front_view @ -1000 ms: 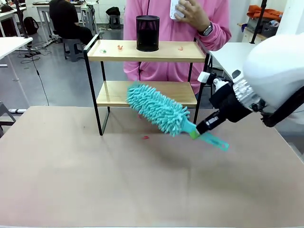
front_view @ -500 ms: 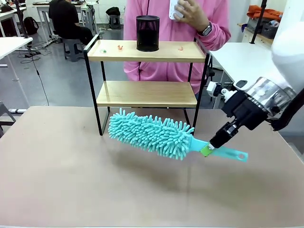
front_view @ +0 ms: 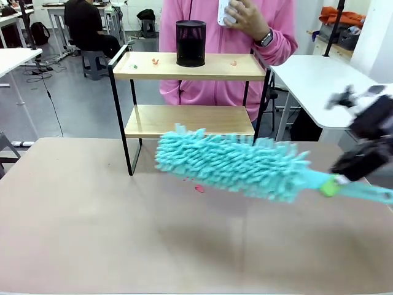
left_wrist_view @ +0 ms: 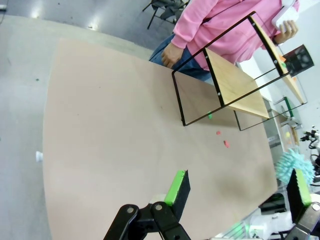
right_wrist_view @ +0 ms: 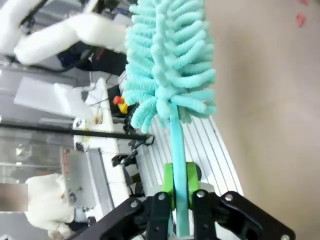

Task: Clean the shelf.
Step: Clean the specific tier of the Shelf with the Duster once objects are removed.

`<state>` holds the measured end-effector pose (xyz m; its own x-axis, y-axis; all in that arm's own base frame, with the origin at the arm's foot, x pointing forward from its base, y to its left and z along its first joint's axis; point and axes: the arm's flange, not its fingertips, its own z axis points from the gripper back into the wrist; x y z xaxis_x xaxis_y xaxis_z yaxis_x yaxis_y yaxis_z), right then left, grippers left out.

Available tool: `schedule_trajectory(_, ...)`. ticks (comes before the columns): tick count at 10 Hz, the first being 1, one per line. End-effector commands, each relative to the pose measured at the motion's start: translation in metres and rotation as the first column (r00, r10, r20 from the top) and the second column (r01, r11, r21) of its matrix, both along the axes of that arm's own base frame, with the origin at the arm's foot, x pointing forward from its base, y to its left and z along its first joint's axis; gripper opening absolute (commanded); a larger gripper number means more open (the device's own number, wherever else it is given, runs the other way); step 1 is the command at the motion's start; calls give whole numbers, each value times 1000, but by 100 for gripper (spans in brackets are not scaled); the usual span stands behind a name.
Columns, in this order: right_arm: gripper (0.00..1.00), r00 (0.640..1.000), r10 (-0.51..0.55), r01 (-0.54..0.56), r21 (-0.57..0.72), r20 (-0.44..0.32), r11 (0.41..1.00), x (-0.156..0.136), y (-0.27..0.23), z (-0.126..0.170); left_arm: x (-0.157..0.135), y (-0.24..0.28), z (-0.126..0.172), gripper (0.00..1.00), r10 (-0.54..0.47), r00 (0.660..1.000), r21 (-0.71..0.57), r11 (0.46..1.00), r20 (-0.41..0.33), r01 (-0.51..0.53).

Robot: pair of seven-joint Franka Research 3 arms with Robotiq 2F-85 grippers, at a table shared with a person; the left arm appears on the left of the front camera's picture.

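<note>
While duster (front_view: pixel 233 165) fronts shelf (front_view: pixel 215 62), black cup (front_view: pixel 191 43) on top (pink crumb (front_view: pixel 199 188) nearby)

One shelf (front_view: pixel 190 72), one duster (front_view: pixel 233 165), one cup (front_view: pixel 191 43)

Floor (front_view: pixel 80 107): grey and smooth, well left of and below the person's raised hand (front_view: pixel 249 18).
White table (front_view: pixel 319 77): right of that hand, lower.
Second white table (front_view: pixel 15 58): far to its left.
Stool (front_view: pixel 92 60): right of it, beside a seated person in black (front_view: pixel 83 24).
Black cable (front_view: pixel 52 98): trails across the floor.
</note>
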<state>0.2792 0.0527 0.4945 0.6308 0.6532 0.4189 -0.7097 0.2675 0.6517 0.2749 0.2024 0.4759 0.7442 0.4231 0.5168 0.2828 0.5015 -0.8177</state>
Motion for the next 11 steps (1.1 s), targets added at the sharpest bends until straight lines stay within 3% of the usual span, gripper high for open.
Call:
schedule_trajectory(1, 0, 990, -94, 83, 100, 110, 992, -29, -68, 35, 1, -1, 1, 100, -2, 1000, -2, 1000, 27, 2)
schedule_trajectory(2, 0, 972, -198, 176, 169, 127, 970, -40, -95, 43, 1, -1, 1, 100, -2, 1000, -2, 1000, 27, 2)
schedule_trajectory(3, 0, 943, -321, 293, 236, 89, 926, -50, -123, 47, 1, -1, 1, 100, -2, 1000, -2, 1000, 27, 2)
schedule_trajectory(4, 0, 887, -459, 425, 310, 43, 850, -55, -146, 46, 1, -1, 1, 100, -2, 1000, -2, 1000, 27, 2)
schedule_trajectory(5, 0, 779, -626, 586, 406, -44, 701, -60, -173, 41, 1, -1, 1, 100, -2, 1000, -2, 1000, 27, 2)
schedule_trajectory(6, 0, 720, -685, 649, 462, -115, 604, -63, -188, 35, 1, -1, 1, 100, -2, 1000, -2, 1000, 27, 2)
schedule_trajectory(7, 0, 587, -774, 766, 471, -238, 437, -61, -208, 16, 1, -1, 1, 100, -2, 1000, -2, 1000, 27, 2)
schedule_trajectory(8, 0, 470, -826, 860, 373, -311, 348, -55, -215, -1, 1, -1, 1, 100, -2, 1000, -2, 1000, 27, 2)
schedule_trajectory(9, 0, 396, -871, 913, 229, -291, 338, -45, -210, -14, 1, -1, 1, 100, -2, 1000, -2, 1000, 27, 2)
schedule_trajectory(10, 0, 396, -881, 918, 109, -261, 380, -35, -200, -21, 1, -1, 1, 100, -2, 1000, -2, 1000, 27, 2)
schedule_trajectory(11, 0, 501, -825, 851, 318, -260, 417, -57, -252, 2, 1, -1, 1, 100, -2, 1000, -2, 1000, 27, 2)
